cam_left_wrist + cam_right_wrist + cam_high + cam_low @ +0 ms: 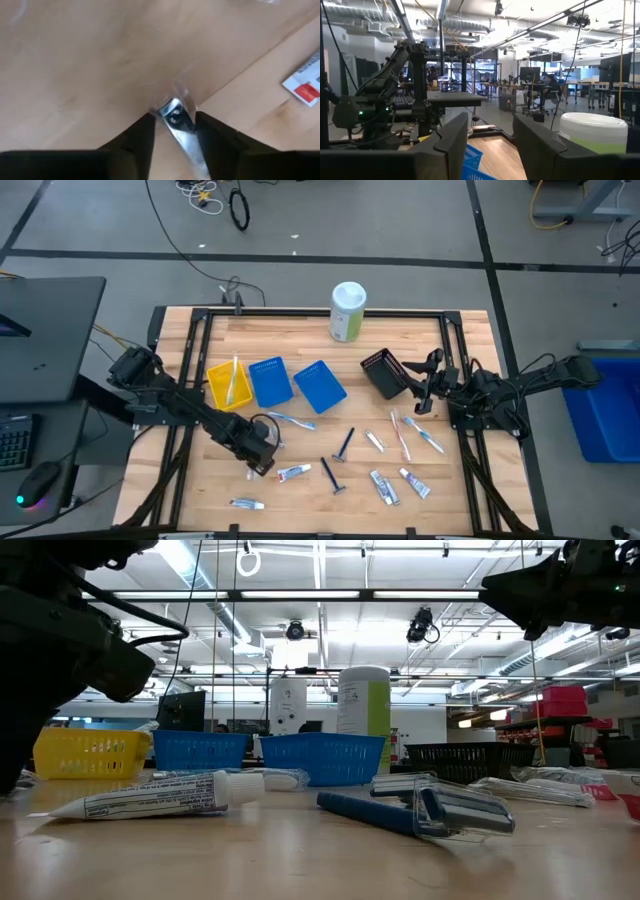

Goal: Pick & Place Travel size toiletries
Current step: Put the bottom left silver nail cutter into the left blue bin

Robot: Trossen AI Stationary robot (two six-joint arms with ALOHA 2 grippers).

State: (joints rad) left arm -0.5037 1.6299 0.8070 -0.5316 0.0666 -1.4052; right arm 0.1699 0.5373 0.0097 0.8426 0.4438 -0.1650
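Observation:
Toiletries lie scattered on the wooden table: a toothpaste tube [293,472] [150,798], another tube [247,503], two blue razors [343,445] [332,476], a toothbrush [293,420], and more tubes [385,487] and toothbrushes [403,435] to the right. One toothbrush [233,380] rests in the yellow tray [215,375]. My left gripper [262,458] [175,117] is low over the table near its middle, closing on a slim silvery wrapped item [174,114]. My right gripper [418,392] [490,130] waits open beside the black basket [382,372]. My left gripper has the slim silvery wrapped item between its two fingers [145,132], not yet pinched, near the item's end [175,107], which pokes out just past the fingertips. The fingers point down at the table and lie along the item. Whether the item is off the wood does not show.
Two blue trays [270,380] [320,387] sit right of the yellow tray. A tall white-green canister [347,312] [363,715] stands at the far edge. A red-and-white tube end [305,90] lies near my left gripper. Bare wood shows at the near left corner.

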